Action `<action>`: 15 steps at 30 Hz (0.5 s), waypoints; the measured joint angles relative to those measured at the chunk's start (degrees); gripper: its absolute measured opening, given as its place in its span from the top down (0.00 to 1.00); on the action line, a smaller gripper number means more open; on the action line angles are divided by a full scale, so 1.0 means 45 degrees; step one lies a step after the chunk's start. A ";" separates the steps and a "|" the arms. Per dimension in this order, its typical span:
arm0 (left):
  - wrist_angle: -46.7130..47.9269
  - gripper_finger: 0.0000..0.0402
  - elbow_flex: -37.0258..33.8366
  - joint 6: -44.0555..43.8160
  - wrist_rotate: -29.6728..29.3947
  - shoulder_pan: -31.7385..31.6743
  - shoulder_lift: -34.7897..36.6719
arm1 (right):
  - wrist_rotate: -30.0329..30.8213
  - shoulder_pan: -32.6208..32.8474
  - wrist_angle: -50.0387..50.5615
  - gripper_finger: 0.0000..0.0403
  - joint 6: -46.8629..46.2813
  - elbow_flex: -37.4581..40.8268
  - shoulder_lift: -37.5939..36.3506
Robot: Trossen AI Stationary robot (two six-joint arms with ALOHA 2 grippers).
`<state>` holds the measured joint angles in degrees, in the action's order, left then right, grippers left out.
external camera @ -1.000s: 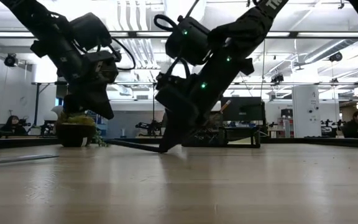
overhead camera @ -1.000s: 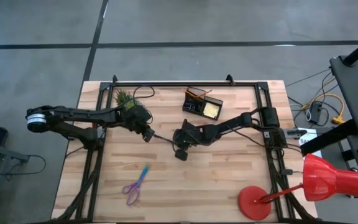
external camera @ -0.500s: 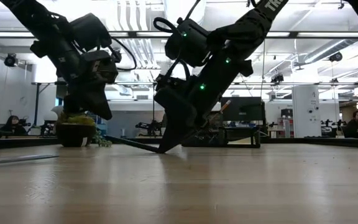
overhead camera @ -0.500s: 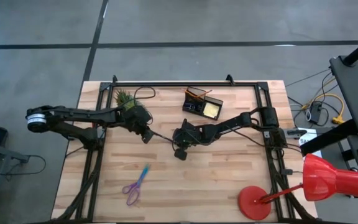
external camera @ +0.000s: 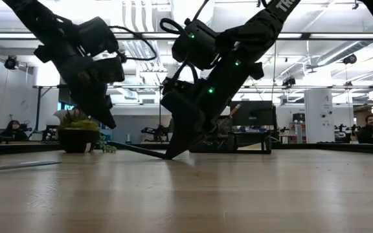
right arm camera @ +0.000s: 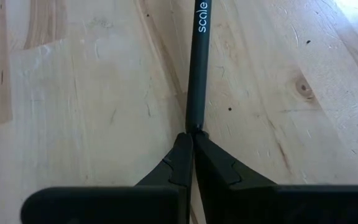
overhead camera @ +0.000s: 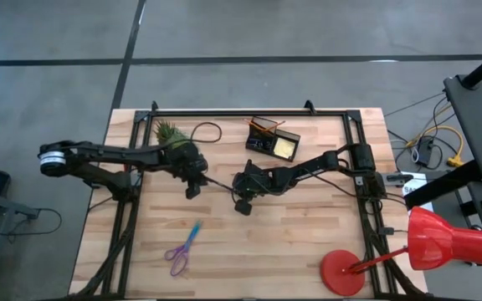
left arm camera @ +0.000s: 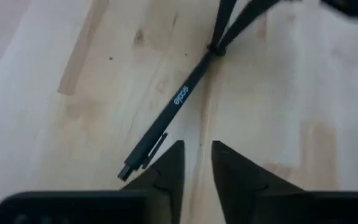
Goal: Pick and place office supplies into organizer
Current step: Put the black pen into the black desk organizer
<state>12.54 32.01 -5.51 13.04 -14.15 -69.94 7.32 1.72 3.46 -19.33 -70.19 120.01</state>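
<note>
A thin black pen (overhead camera: 219, 185) lies on the wood between my two grippers. My right gripper (overhead camera: 235, 191) is shut on the pen's right end. My left gripper (left arm camera: 196, 144) is open, hovering just near of the pen's clip end (left arm camera: 128, 172), with nothing between its fingers. The black organizer (overhead camera: 272, 143) stands toward the far edge; it holds a yellow sticky pad (overhead camera: 284, 148) and orange pencils (overhead camera: 263, 125). Purple-handled scissors (overhead camera: 182, 249) lie flat near the near-left corner. My right gripper pinches the pen's tip end (right arm camera: 193, 124) between its two fingertips (right arm camera: 180, 149). The fingers slant down from the table's right and lie in line with the pen. The pen stretches away along the table (external camera: 141, 150) toward my left gripper.
A small green potted plant (overhead camera: 167, 132) stands behind my left arm, with a loose cable loop (overhead camera: 206, 130) beside it. A red desk lamp (overhead camera: 429, 242) sits at the near-right corner. Bare wood stretches across the middle and near side of the table.
My left gripper has moved off the pen's left end, a little toward the near edge and left, and has turned a good way. My right gripper and the pen have stayed in place.
</note>
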 joint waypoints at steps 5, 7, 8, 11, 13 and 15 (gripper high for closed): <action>-0.0057 0.71 0.0000 0.1761 -0.0008 -0.0002 -0.0658 | 0.0001 0.0000 -0.0001 0.98 -0.0029 0.0008 0.0000; -0.0018 0.68 0.0000 0.2300 -0.0008 -0.0002 -0.0935 | 0.0004 0.0000 0.0000 0.98 -0.0029 0.0010 0.0000; -0.0028 0.66 0.0000 0.2433 -0.0012 -0.0002 -0.1068 | 0.0004 0.0000 0.0002 0.98 -0.0029 0.0010 0.0000; -0.0038 0.64 0.0007 0.2673 -0.0092 0.0000 -0.1406 | 0.0004 0.0000 0.0002 0.98 -0.0029 0.0010 0.0000; 0.0003 0.64 0.0074 0.2660 -0.0507 0.0000 -0.1591 | 0.0006 0.0000 0.0000 0.98 -0.0029 0.0014 0.0000; 0.0013 0.64 0.0230 0.2642 -0.0644 -0.0005 -0.1647 | 0.0004 0.0000 0.0002 0.98 -0.0029 0.0015 0.0000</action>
<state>12.60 33.05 6.38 10.14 -14.17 -77.35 7.33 1.72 3.46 -19.46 -70.13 120.01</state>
